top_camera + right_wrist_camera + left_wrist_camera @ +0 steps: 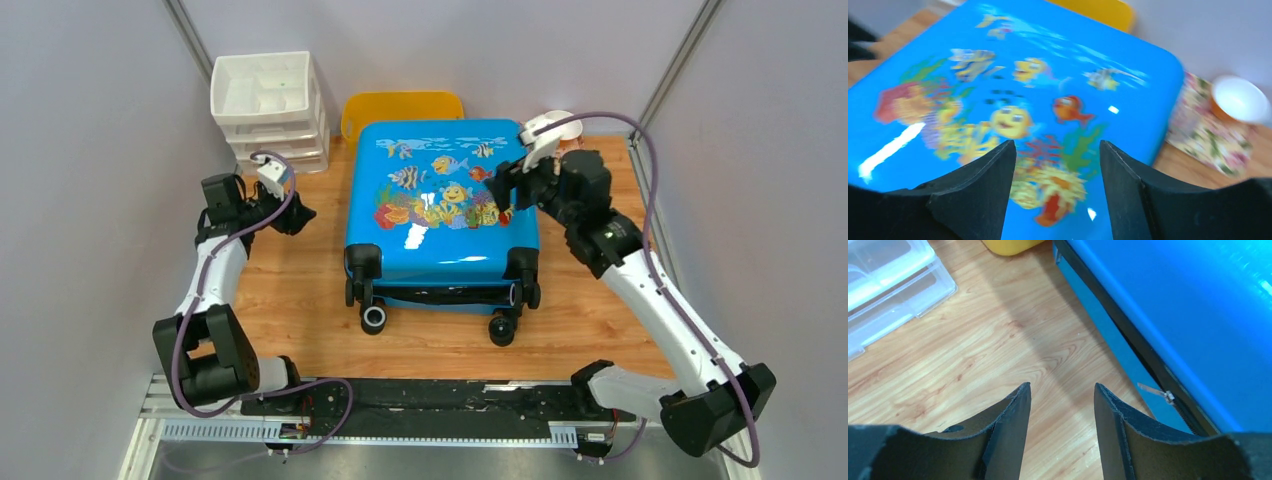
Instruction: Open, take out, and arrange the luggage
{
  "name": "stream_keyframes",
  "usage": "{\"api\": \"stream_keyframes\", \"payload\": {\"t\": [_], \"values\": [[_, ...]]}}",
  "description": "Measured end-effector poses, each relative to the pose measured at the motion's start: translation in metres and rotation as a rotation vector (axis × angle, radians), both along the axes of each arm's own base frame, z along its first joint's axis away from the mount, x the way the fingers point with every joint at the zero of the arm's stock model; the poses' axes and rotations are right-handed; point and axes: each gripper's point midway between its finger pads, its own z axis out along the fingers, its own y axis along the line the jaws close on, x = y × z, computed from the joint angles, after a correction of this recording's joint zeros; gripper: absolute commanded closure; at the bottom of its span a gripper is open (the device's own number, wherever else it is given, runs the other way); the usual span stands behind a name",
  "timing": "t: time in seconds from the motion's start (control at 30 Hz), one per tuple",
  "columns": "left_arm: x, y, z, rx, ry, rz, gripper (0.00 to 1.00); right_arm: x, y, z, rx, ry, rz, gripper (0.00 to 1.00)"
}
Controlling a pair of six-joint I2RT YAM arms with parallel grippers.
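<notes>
The luggage (442, 200) lies flat, lid up, at the centre of the wooden surface (300, 300), wheels toward six o'clock. My left claw (1062, 387) hangs at its nine o'clock, spread and empty over bare wood, and a thin zipper pull (1154, 390) is near its right finger. My right claw (1057, 145), spread and empty, hovers over the lid near two o'clock. I judge the flat pull could slip from the pads. A swinging lid could strike the yellow tub (400, 105) at twelve.

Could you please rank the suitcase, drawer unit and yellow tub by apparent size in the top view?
1. suitcase
2. drawer unit
3. yellow tub, though it is partly hidden behind the suitcase, so this rank is unsure.
</notes>
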Motion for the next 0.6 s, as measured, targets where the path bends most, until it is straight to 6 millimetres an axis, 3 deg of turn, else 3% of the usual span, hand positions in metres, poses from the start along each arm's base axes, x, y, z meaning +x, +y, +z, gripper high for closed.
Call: {"api": "stream_keyframes", "payload": {"t": [0.07,0.1,0.23,0.4,0.5,0.6], "values": [[-0.001,-0.002,0.013,0.009,0.02,0.007,0.42,0.022,-0.047,-0.004,0.004,0.037,-0.153,0.35],[0.0,-0.003,0.018,0.015,0.022,0.006,0.43,0.027,-0.06,-0.008,0.001,0.053,-0.193,0.35],[0.004,-0.025,0.039,0.058,0.011,-0.026,0.44,0.046,-0.133,-0.041,-0.037,0.158,-0.414,0.35],[0.008,-0.055,0.044,0.122,0.027,-0.055,0.45,0.067,-0.177,-0.077,-0.066,0.26,-0.534,0.37],[0.028,-0.06,0.045,0.153,0.043,-0.028,0.46,0.086,-0.189,-0.109,-0.092,0.347,-0.566,0.38],[0.046,-0.058,0.039,0.177,0.071,0.01,0.46,0.099,-0.189,-0.144,-0.117,0.431,-0.563,0.38]]}}
